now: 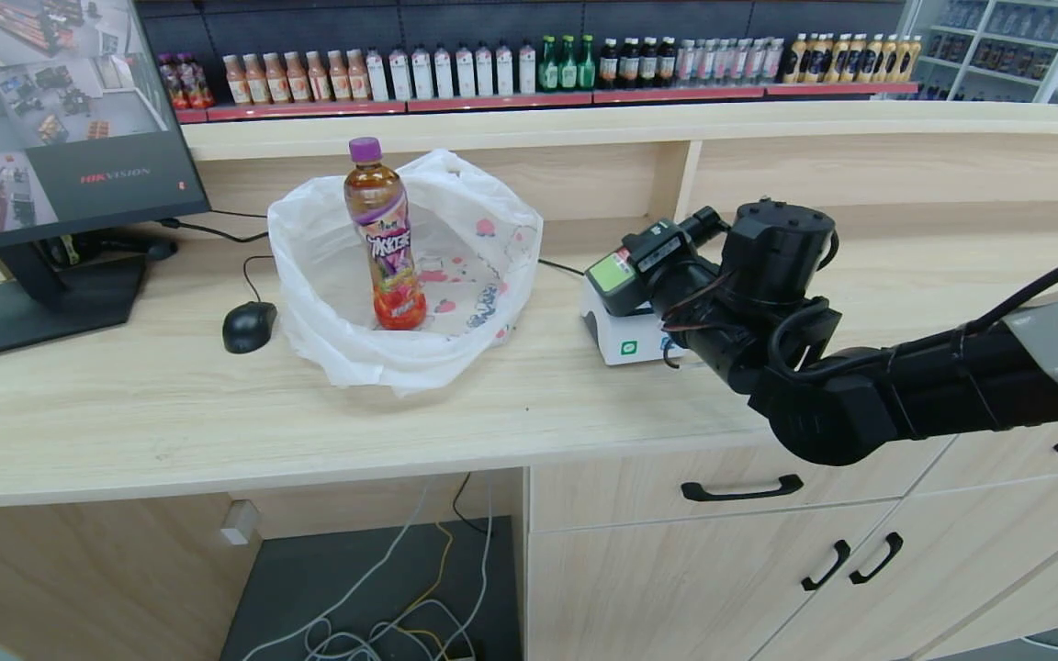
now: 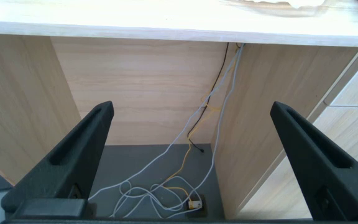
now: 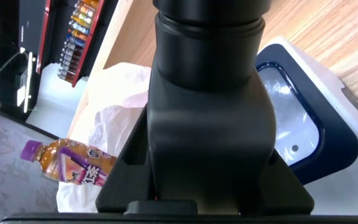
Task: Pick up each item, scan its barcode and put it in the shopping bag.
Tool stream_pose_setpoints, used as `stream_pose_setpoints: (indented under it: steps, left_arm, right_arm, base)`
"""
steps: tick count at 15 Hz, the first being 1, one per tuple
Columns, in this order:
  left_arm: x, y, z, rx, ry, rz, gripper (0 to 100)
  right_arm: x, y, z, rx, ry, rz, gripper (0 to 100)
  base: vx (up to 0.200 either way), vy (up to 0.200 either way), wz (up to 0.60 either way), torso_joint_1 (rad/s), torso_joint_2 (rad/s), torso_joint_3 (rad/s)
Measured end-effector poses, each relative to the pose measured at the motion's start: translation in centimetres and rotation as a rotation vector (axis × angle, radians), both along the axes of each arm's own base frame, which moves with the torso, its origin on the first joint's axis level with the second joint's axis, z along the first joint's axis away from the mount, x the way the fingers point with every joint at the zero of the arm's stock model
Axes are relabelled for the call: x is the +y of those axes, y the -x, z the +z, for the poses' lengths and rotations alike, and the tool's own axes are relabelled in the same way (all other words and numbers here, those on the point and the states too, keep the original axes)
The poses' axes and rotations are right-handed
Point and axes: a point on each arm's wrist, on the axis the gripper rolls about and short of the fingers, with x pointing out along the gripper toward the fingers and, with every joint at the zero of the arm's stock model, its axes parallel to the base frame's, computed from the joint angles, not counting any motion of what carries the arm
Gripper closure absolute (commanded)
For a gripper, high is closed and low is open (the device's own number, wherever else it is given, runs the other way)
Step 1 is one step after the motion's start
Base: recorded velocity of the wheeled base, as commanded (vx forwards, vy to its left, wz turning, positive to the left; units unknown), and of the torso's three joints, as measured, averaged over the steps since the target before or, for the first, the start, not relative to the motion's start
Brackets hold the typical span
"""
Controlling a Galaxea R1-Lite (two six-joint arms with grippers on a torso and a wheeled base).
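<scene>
A purple-capped bottle (image 1: 387, 239) of orange drink stands upright inside the open white shopping bag (image 1: 483, 239) on the wooden counter (image 1: 171, 404). To the right of the bag my right gripper (image 1: 653, 275) is shut on a black bottle with a green label, just above a white scanner box (image 1: 625, 344). The right wrist view has the held bottle's black body (image 3: 207, 124) in the middle, the box (image 3: 316, 124) beside it, and the bottle (image 3: 67, 165) and bag (image 3: 123, 93) farther off. My left gripper (image 2: 191, 109) is open above the counter's edge, holding nothing.
A monitor (image 1: 51, 119) and a black mouse (image 1: 249, 326) sit to the left of the bag. A shelf of bottles (image 1: 538, 69) runs behind the counter's raised back. Drawers (image 1: 740, 487) lie under the right side, and loose cables (image 2: 166, 186) in the opening below.
</scene>
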Motion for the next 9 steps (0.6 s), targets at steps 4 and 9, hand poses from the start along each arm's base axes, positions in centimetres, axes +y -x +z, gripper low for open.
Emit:
stream_pose_setpoints:
  steps: [4, 9]
  left_arm:
    - [0.0, 0.0, 0.0, 0.0, 0.0, 0.0, 0]
    - [0.0, 0.0, 0.0, 0.0, 0.0, 0.0, 0]
  right_arm:
    - [-0.07, -0.03, -0.01, 0.001, 0.0, -0.012, 100]
    - [-0.16, 0.08, 0.23, -0.003, -0.005, -0.03, 100]
  base:
    - [0.0, 0.0, 0.0, 0.0, 0.0, 0.0]
    - [0.0, 0.0, 0.0, 0.0, 0.0, 0.0]
